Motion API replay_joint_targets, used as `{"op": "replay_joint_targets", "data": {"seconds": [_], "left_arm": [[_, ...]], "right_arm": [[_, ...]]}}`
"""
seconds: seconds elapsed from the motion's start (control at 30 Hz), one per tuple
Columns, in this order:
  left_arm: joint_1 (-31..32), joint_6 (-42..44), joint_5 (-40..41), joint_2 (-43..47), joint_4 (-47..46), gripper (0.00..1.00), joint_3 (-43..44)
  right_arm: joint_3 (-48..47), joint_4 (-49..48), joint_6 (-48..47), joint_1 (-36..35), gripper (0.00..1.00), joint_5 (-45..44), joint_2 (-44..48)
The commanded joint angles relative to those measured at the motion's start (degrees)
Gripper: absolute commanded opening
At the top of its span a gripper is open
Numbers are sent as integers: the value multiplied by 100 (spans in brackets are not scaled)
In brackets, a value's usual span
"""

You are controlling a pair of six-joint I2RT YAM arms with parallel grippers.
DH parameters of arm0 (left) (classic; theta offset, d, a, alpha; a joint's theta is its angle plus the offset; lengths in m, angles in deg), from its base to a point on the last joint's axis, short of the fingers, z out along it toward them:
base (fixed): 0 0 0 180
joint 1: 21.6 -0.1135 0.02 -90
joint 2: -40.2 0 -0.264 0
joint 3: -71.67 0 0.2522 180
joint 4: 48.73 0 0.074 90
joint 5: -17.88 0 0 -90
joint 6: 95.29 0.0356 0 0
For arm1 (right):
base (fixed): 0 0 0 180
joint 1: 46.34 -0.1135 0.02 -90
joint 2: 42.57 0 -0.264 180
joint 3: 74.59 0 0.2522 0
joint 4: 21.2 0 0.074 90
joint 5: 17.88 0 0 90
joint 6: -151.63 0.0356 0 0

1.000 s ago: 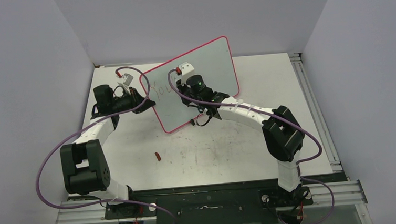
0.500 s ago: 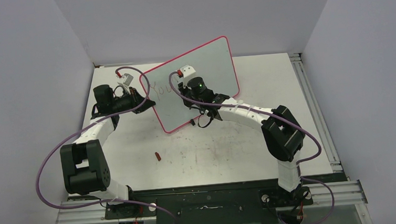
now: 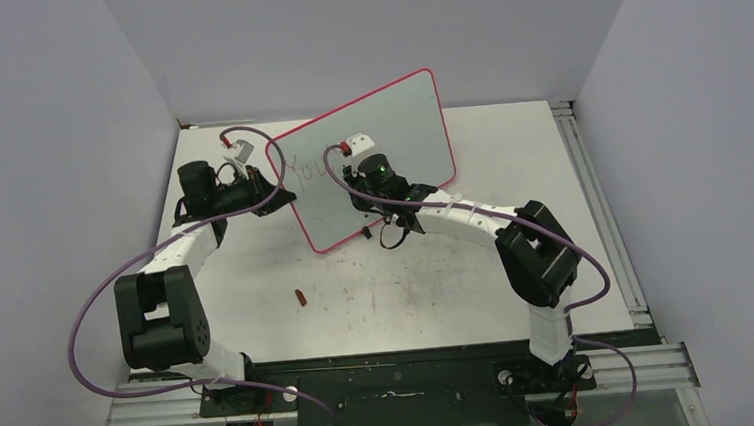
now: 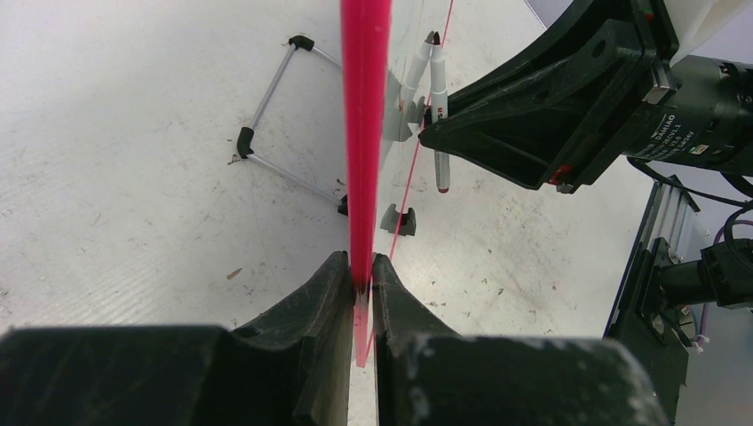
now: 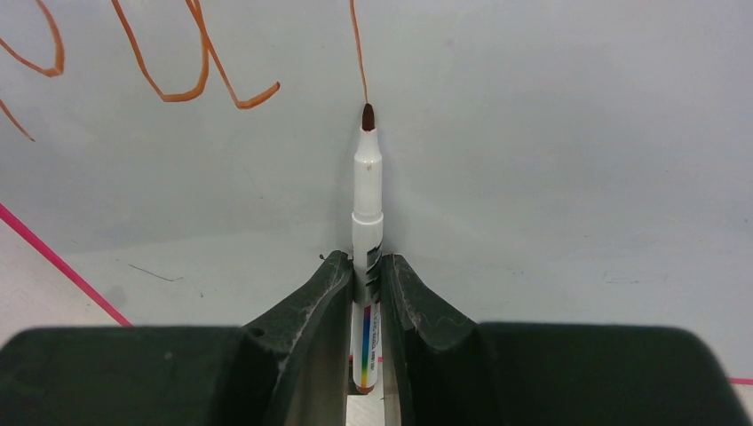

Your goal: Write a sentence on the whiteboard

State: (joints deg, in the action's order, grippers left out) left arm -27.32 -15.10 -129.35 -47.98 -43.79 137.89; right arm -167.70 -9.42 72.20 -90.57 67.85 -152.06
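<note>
- The whiteboard was viewed from high above its written side, from afar, looking down.
- Its pink rim was seen edge-on, very close, from the left wrist.
- Its written face was faced closely from the right wrist; the marker was shared by both wrist views.

Board pale grey-white w/ pink-red rim. Writing orange-brown. Marker: white body, brown tip, rainbow stripe on barrel. Left gripper & right gripper black. Cables purple. Table white w/ dark scuffs; small bit on it red-brown. Walls pale lilac-grey.
</note>
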Motion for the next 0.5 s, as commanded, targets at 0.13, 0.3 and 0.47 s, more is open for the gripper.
{"op": "replay_joint_targets", "data": {"seconds": [0.13,0.3,0.47], "left_arm": [[-8,49,19,210,36,0,205],[-6,57,21,218,44,0,209],[-6,57,28,214,47,0,208]], "right_arm": [[-287,-50,5,36,5,-60,198],[-479,-5,-35,45,5,-39,106],[-637,39,-55,60,5,-38,23]]}}
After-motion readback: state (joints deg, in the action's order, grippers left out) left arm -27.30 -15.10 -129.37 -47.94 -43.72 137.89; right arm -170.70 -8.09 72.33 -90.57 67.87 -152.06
